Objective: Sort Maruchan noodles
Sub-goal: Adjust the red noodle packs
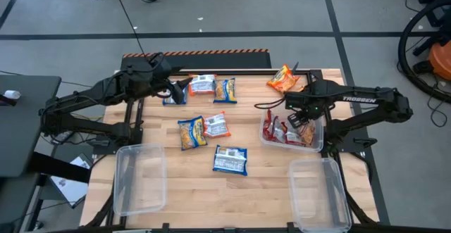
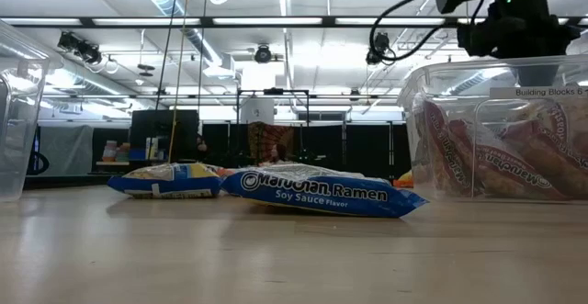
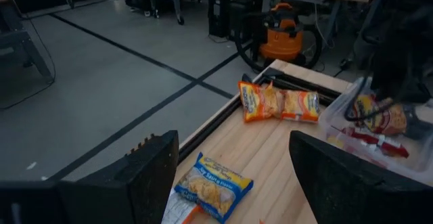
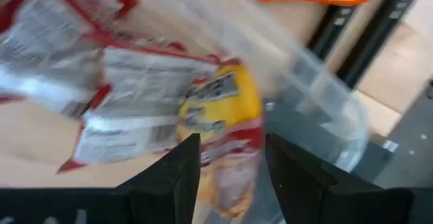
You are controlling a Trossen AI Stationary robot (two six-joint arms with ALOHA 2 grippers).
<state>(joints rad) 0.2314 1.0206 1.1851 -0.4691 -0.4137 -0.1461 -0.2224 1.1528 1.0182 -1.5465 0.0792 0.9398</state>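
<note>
Several red packets point(image 4: 216, 109) beneath right hand point(image 4: 230, 163)

Packets point(image 1: 285, 132) in right bin point(image 1: 266, 139) (others left)

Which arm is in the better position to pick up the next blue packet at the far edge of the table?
Left. Its open pincer hovers right at the far blue packets. The right pincer is over the bin of red packets, across the table.
</note>
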